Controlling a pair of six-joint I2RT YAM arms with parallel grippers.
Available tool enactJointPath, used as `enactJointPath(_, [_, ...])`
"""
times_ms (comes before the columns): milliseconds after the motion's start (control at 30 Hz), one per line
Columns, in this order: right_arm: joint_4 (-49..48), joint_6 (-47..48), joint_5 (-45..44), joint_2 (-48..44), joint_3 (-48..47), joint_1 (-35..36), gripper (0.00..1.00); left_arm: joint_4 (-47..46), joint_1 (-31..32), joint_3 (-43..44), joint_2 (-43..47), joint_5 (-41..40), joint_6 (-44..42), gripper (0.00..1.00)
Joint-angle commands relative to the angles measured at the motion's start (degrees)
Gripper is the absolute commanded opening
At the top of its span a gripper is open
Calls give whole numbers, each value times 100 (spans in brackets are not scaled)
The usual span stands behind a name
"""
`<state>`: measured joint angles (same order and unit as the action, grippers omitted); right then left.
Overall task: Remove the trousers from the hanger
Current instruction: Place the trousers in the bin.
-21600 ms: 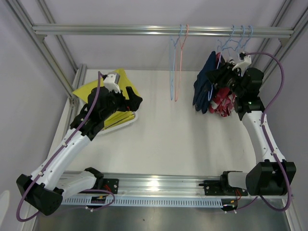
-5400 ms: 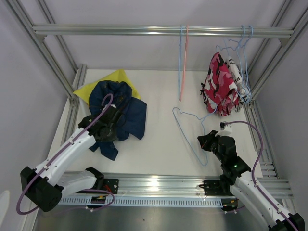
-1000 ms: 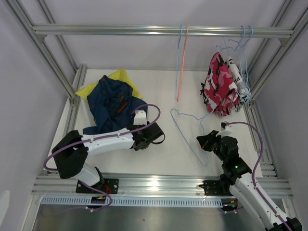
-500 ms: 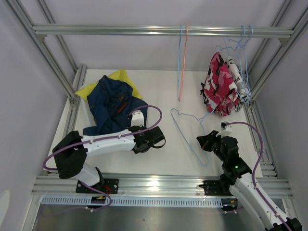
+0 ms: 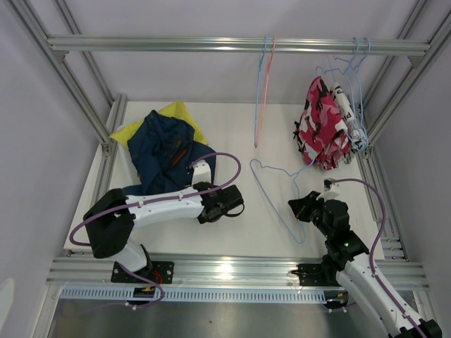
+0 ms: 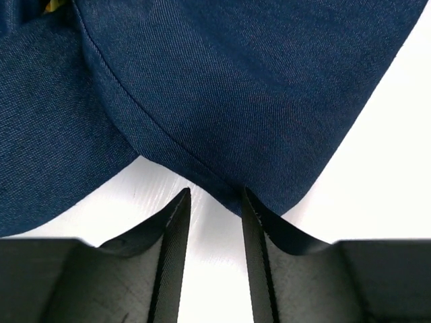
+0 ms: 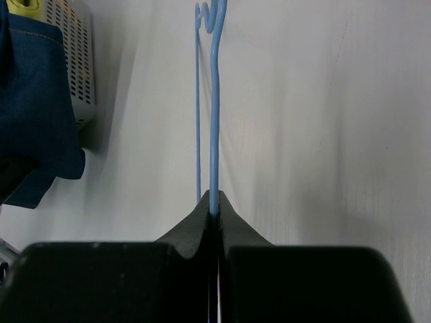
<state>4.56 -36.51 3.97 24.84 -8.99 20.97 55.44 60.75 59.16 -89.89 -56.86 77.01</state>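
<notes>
- The white table point(image 5: 225, 127) stood inside an aluminium frame, with a rail point(image 5: 176, 44) running across the top at the far side.
- On the far left of the table, the navy trousers point(image 5: 165, 151) lay crumpled and off any hanger. They were spread over the yellow trousers point(image 5: 176, 111), which showed only at the far and left edges.
- My left claw point(image 5: 229, 204) was low over the table, just beside the near right edge of the navy pair.
- From my left wrist, its jaws stood released point(image 6: 215, 195) with bare table between them. The tips reached the stitched hem of the navy cloth point(image 6: 222, 81), but I could not tell whether they touched it.
- My right claw point(image 5: 301, 208) was down at the near right of the table, clenched on a blue wire hanger point(image 5: 275, 205).
- That hanger was held up off the table, its hook pointing to the far side.
- My right wrist view showed the pads pressed together point(image 7: 214, 202) on the wire point(image 7: 214, 101), with the navy trousers point(image 7: 34, 101) off at the left edge.
- The pink-red patterned trousers point(image 5: 320, 134) were on hangers at the right end of the rail.
- The white pair with black lettering point(image 5: 343, 105) hung just behind them, mostly hidden.
- Two empty hangers point(image 5: 264, 91), one pink and one light blue, hung from the middle of the rail, well apart from both claws.
</notes>
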Motion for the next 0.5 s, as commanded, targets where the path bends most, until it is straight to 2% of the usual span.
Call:
enactJointPath(0, [-69,-58,16,-41,-76,-14,0,-146,33,26,-3,-18,236,41])
enactJointPath(200, [-78,-66,8,-41,-76,-6,0,-595,42,-79,-3,175,-167,47])
enactJointPath(300, [-86,-67,8,-41,-76,-5,0,-1271,42,-167,6,316,-722,49])
enactJointPath(467, [-43,-49,-1,-49,-102,-14,0,-1808,42,-159,-169,535,-1056,50])
